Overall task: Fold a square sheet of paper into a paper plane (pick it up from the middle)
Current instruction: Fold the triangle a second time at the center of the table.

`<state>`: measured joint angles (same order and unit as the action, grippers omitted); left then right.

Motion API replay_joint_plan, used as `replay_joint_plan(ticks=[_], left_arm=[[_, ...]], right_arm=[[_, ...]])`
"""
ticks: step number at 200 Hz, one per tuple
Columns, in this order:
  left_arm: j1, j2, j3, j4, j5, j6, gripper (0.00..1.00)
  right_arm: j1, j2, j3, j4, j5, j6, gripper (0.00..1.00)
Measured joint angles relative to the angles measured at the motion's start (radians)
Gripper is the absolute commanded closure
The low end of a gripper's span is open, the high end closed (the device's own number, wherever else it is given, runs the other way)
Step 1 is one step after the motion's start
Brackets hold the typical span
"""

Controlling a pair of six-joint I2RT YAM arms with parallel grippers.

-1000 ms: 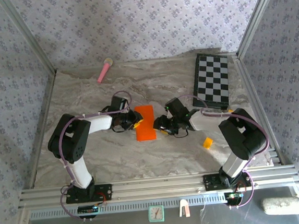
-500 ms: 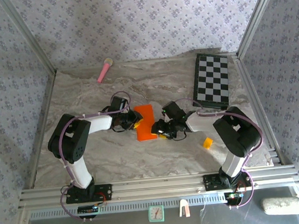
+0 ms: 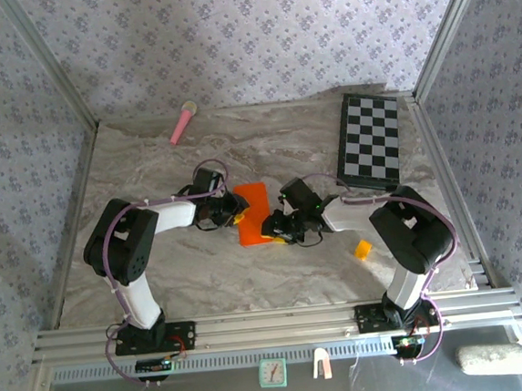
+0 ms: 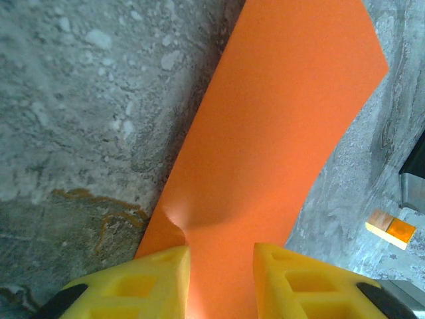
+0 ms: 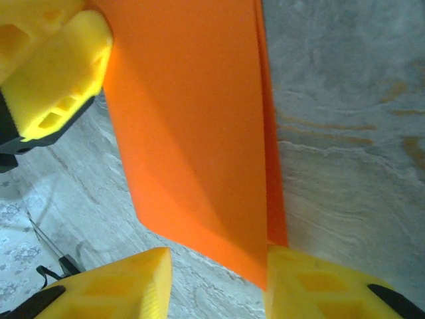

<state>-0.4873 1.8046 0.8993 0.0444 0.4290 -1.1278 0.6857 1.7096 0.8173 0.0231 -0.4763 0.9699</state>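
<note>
Since a second ago the right jaws have slid left across the surface (image 3: 283, 139) and narrowed a little, coming up to the near right corner of the sheet of paper (image 3: 252, 210); the left jaws have stayed put at its left edge.

Nearest, beyond the aluminium rail (image 3: 272, 323), a small orange block (image 3: 363, 249) sits toward the near right corner of the surface.

At the middle lies the sheet, bright orange, doubled over into a long rectangle. In the right wrist view the upper layer (image 5: 192, 119) rides slightly raised over a thin strip of the lower one. The right jaws stand moderately apart, gripping nothing, with one yellow finger (image 5: 312, 279) against that edge. The left jaws keep a narrow gap, their fingers (image 4: 159, 279) at the paper's rim, where it dimples.

Farther back, a checkerboard (image 3: 370, 140) lies at the far right corner and a pink stick (image 3: 181, 123) at the far edge. The surface is grey marbled stone; patterned wallpaper (image 3: 247, 32) closes it in.
</note>
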Motion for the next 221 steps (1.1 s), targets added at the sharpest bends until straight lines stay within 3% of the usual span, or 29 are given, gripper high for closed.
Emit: replay_joint_plan(ticks=[95, 221], left_arm=[[0.0, 0.0, -0.001, 0.001, 0.0, 0.0, 0.68], [-0.01, -0.023, 0.006, -0.033, 0.01, 0.073, 0.67]], right_arm=[[-0.005, 0.0, -0.028, 0.076, 0.005, 0.07, 0.75], [-0.014, 0.0, -0.028, 0.025, 0.045, 0.096, 0.96]])
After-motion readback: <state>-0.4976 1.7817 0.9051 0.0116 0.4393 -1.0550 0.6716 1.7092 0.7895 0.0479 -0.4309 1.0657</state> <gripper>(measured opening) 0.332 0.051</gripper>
